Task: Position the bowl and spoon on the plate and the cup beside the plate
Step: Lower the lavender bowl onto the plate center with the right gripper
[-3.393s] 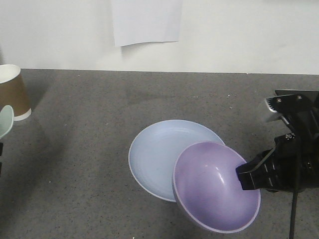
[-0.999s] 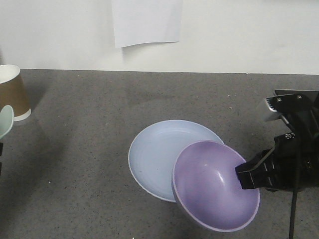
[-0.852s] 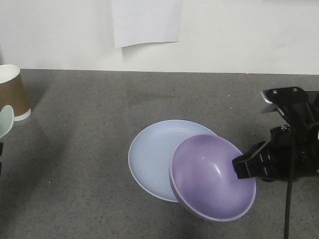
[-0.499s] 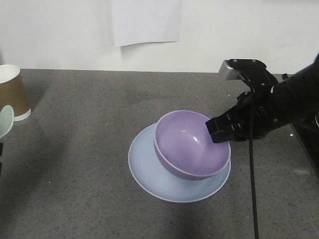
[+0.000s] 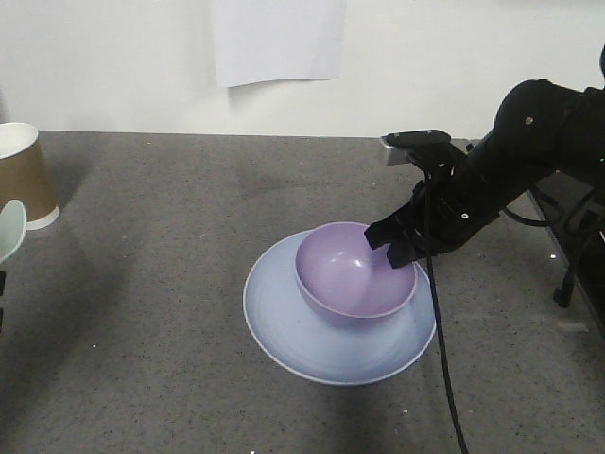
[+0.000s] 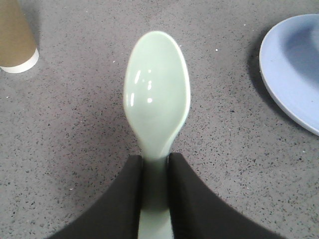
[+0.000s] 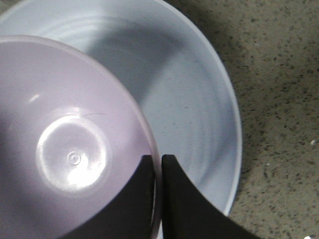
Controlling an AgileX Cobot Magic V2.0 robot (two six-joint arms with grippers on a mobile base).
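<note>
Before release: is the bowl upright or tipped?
Upright: the bowl has its opening up and rim roughly level, base down over the middle of the plate.

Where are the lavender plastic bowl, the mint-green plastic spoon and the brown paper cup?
lavender plastic bowl (image 5: 352,274): front view, inner wall.
mint-green plastic spoon (image 6: 157,84): left wrist view, scoop.
brown paper cup (image 5: 24,184): front view, side wall.

Right arm (image 5: 539,123): matte black, bulky rounded casing. Small silver-grey block (image 5: 416,139) at 12 o'clock of the right gripper (image 5: 389,248). Thin black cable (image 5: 440,359) runs from the wrist toward 6 o'clock. Its fingers (image 7: 189,209): smooth black, tapering. Left gripper (image 6: 155,160): fingers (image 6: 117,204) same matte black, outer edges flaring toward 6 o'clock.
</note>
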